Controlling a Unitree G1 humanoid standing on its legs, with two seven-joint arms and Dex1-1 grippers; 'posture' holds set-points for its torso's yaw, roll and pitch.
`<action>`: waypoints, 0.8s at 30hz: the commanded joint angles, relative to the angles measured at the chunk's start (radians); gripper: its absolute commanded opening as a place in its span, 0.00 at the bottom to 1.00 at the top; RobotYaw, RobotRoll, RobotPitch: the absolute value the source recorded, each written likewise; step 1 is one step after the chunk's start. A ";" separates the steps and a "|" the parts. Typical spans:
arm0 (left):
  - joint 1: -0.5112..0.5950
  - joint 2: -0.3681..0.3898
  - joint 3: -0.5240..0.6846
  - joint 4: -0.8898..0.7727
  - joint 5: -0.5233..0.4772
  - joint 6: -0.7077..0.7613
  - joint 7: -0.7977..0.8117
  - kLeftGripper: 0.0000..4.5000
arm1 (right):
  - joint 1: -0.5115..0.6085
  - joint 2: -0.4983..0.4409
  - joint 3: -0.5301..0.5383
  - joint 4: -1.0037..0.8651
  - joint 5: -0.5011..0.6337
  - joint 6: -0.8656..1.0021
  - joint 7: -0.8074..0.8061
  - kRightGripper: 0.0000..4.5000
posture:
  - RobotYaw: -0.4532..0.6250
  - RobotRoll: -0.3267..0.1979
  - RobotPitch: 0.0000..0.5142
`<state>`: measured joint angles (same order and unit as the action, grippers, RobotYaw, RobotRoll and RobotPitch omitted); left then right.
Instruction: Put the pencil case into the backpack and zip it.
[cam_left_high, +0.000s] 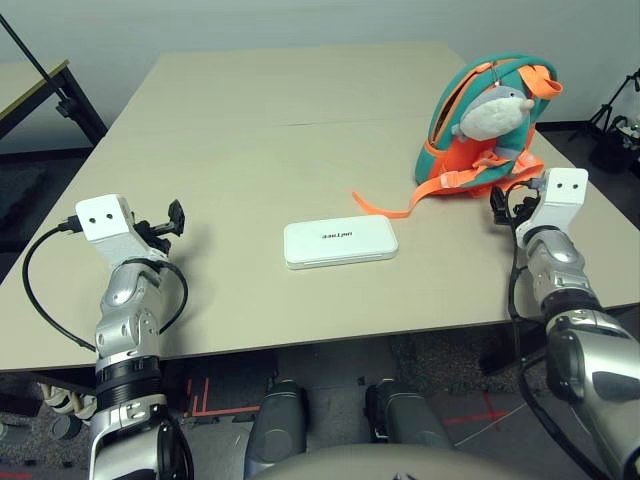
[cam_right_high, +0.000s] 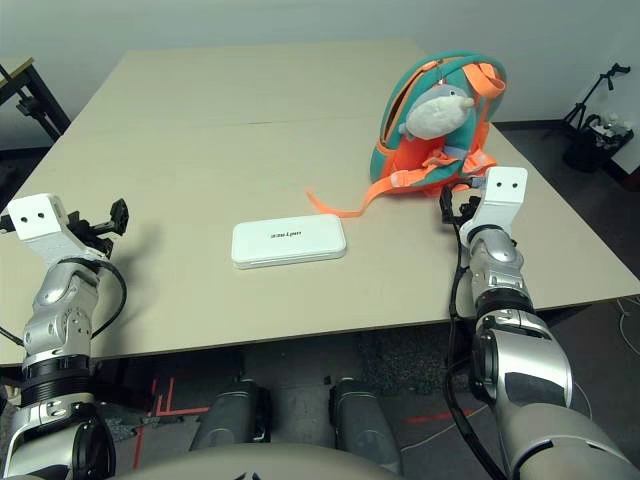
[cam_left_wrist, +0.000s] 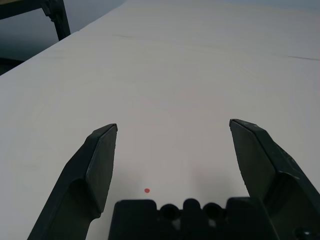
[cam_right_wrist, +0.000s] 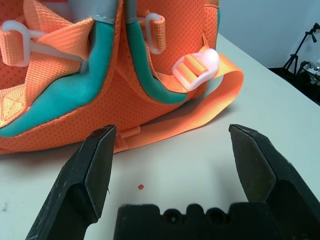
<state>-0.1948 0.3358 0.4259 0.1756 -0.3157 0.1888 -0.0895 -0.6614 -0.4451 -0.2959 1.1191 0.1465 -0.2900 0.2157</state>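
The left claw (cam_left_wrist: 172, 145) hovers low over the bare counter (cam_left_high: 250, 120) with its two black fingers spread wide, and nothing is between them. It is at the near left part of the counter, well apart from both things of the task. The right claw (cam_right_wrist: 172, 150) is also spread wide and empty. It points at the bottom of the backpack (cam_left_high: 480, 120), close to the orange mesh panel and to the orange strap (cam_right_wrist: 200, 107) with its white buckle, but it does not touch them.

The pencil case (cam_left_high: 340, 243) lies flat in the middle of the counter, between the two arms and nearer to the front edge, with its dark lettering facing up. The backpack stands upright at the far right, with the grey-white plush toy (cam_left_high: 492, 112) hanging on its front. One loose orange strap runs out on the counter toward the pencil case.

In my judgement the task has not really begun: the case is not yet picked up, it is not in the backpack, and the zipping is left too. Whether the zipper is open now, I cannot tell from here.
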 joint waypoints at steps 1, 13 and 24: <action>-0.008 0.025 0.026 0.020 -0.005 0.006 -0.002 1.00 | 0.008 -0.019 -0.013 -0.034 0.016 0.019 0.013 0.99 | 0.47 0.62 0.04; -0.145 0.149 0.033 0.124 -0.121 0.186 -0.196 1.00 | 0.292 -0.151 0.040 -0.540 0.109 0.322 0.365 0.99 | 0.38 0.62 0.08; -0.285 0.202 0.003 0.145 -0.358 0.602 -0.458 1.00 | 0.457 -0.223 0.193 -1.126 0.205 0.708 0.596 0.18 | 0.33 0.62 0.11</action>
<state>-0.4648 0.5229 0.4441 0.2981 -0.6338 0.7151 -0.5078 -0.2090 -0.6537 -0.1246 0.0364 0.3398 0.3799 0.7961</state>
